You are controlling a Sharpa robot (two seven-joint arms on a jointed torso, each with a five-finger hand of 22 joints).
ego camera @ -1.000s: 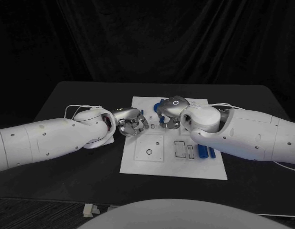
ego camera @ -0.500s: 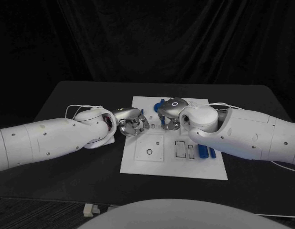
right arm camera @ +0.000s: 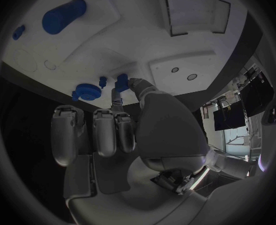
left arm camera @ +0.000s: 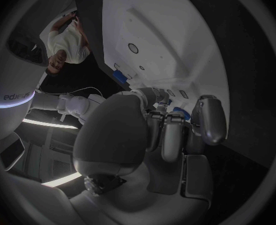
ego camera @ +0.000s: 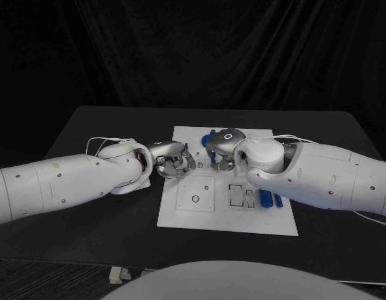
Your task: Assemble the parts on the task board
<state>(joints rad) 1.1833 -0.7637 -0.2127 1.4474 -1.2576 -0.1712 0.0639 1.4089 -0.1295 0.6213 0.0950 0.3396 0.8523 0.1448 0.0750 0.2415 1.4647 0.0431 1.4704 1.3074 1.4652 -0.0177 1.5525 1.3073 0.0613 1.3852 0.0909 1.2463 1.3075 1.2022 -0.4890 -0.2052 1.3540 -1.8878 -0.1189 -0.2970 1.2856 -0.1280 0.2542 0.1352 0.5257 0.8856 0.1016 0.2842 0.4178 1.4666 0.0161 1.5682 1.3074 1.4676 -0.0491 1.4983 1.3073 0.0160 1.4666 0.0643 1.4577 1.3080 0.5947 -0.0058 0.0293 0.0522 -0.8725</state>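
Observation:
The white task board (ego camera: 229, 215) lies mid-table. My right hand (ego camera: 223, 151) hangs over its back part, and thumb and a finger pinch a small blue part (right arm camera: 121, 79). Beside it a blue gear-like part (right arm camera: 86, 91) and a tiny blue peg (right arm camera: 102, 81) sit on the board. My left hand (ego camera: 170, 161) is at the board's left edge with its fingers (left arm camera: 170, 135) curled in. A bit of blue (left arm camera: 181, 112) shows at their tips; whether it is held is unclear.
A blue cylinder (right arm camera: 64, 15) lies further along the board, and blue parts (ego camera: 265, 199) lie by the slots near its right edge. A square plate with a round hole (ego camera: 196, 194) sits at the front left. Black table (ego camera: 103, 219) surrounds the board.
My right hand has stayed nearly still over the board's back part. The left hand has stayed where it was.

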